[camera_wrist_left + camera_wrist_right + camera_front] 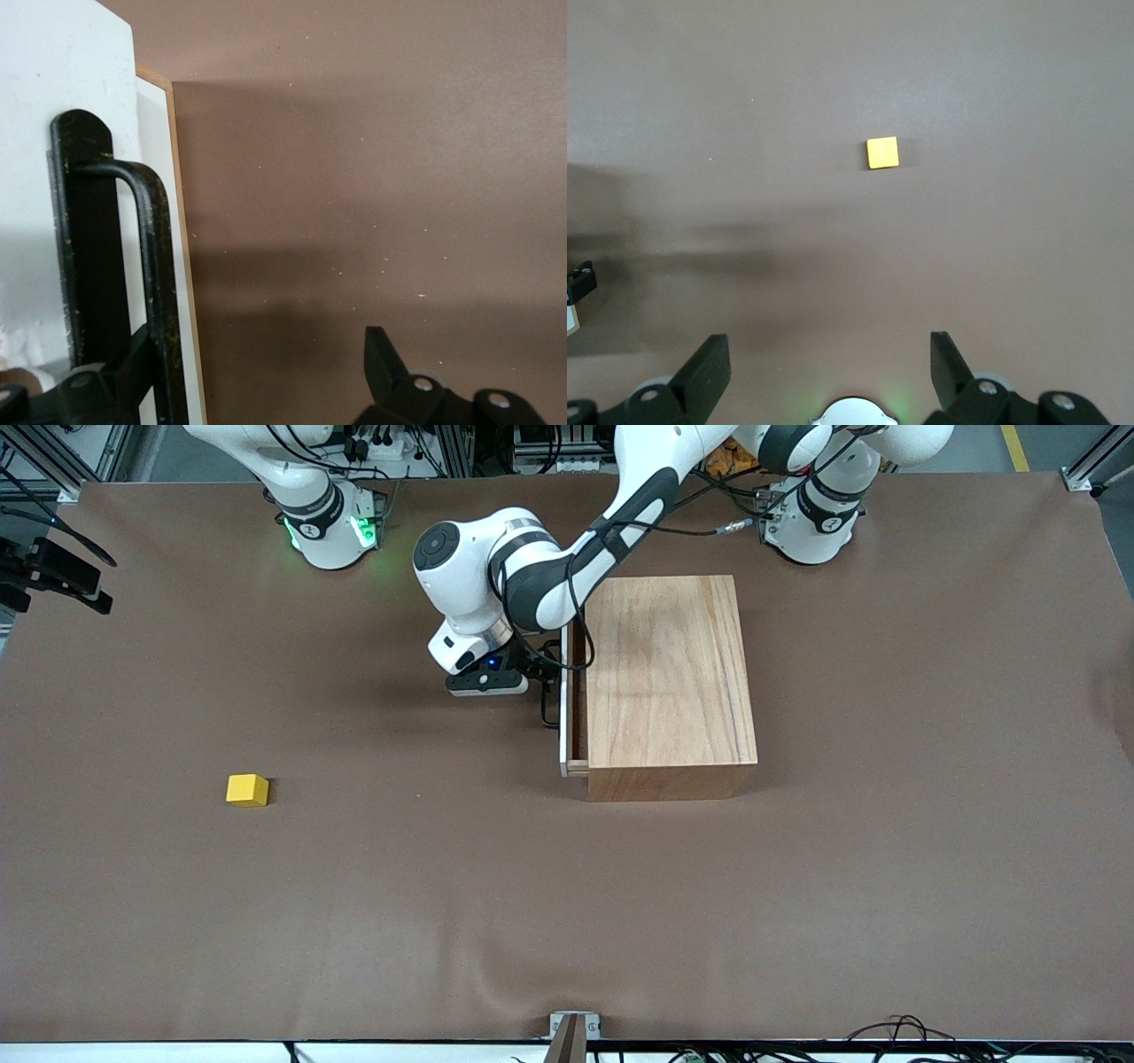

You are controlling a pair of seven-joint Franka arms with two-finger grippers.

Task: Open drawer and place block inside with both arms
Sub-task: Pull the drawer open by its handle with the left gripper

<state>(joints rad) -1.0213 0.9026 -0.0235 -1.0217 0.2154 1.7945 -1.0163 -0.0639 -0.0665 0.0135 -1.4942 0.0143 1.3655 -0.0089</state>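
The wooden box [669, 682] stands near the robots' bases, and its drawer [563, 717] is pulled out a small way, white front panel toward the right arm's end of the table. My left gripper [540, 675] is in front of that panel and open. In the left wrist view the gripper [257, 350] has one finger [133, 372] against the black wire handle [152, 257], the other finger [385, 359] apart over bare table. The yellow block [247, 789] lies alone, nearer the front camera. My right gripper [828, 350] hangs open high above the table, the block [882, 152] far below it.
The brown table cover [567, 886] spreads wide around the block and the box. The right arm's base [328, 527] glows green at the table's back edge. My black right gripper hangs by the edge at the right arm's end.
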